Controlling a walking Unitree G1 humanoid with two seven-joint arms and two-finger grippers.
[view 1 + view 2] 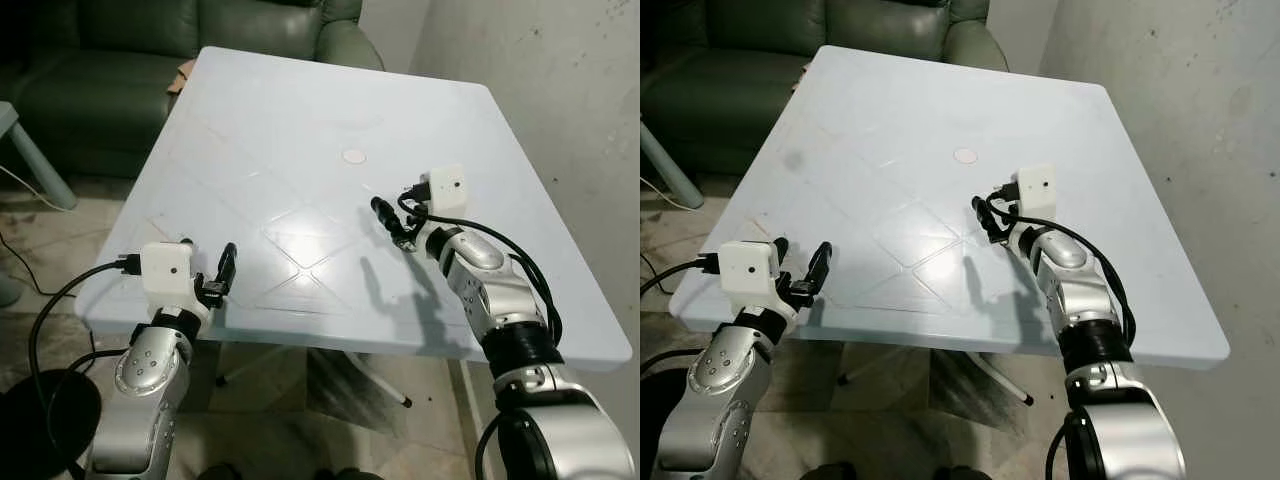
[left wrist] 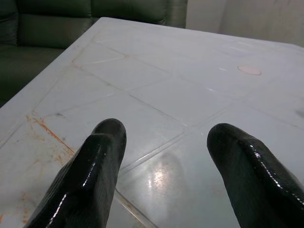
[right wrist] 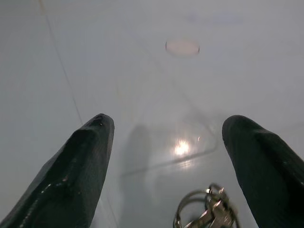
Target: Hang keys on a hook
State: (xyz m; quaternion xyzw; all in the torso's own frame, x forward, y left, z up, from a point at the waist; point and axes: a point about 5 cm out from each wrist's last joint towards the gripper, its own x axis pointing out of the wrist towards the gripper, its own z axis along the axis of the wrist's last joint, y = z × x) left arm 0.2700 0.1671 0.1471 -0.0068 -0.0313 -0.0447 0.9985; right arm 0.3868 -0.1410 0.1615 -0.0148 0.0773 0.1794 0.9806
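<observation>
In the lower left of the head views, the left tool (image 1: 208,270) hovers over the near-left edge of the pale blue desk (image 1: 300,130), its two black fingers (image 2: 90,175) spread apart with bare desk surface between them. Rust-coloured scratches mark the desk near that corner in the left wrist view.

At the centre right of the head views, the right tool (image 1: 392,222) reaches in over the desk from the right side, its fingers (image 3: 76,175) also spread wide and gripping nothing. The keys (image 3: 205,211) hang from the right tool, near its base, between the two fingers and closer to the one at the right of the right wrist view. They show at the bottom edge of that view, cut off by the frame: a silver ring with a small bunch of metal pieces on it, blurred, so the count and shape of the keys cannot be made out. In the head views they are a small dark-and-silver cluster (image 1: 404,241) partly hidden by the tool and its cable.

Farther up the desk, near its middle, sits a small round pinkish mark (image 1: 354,156), well apart from both tools. Beyond the desk, in the upper left, stands a dark green sofa (image 1: 120,60); a rough grey wall (image 1: 560,80) runs along the right.
</observation>
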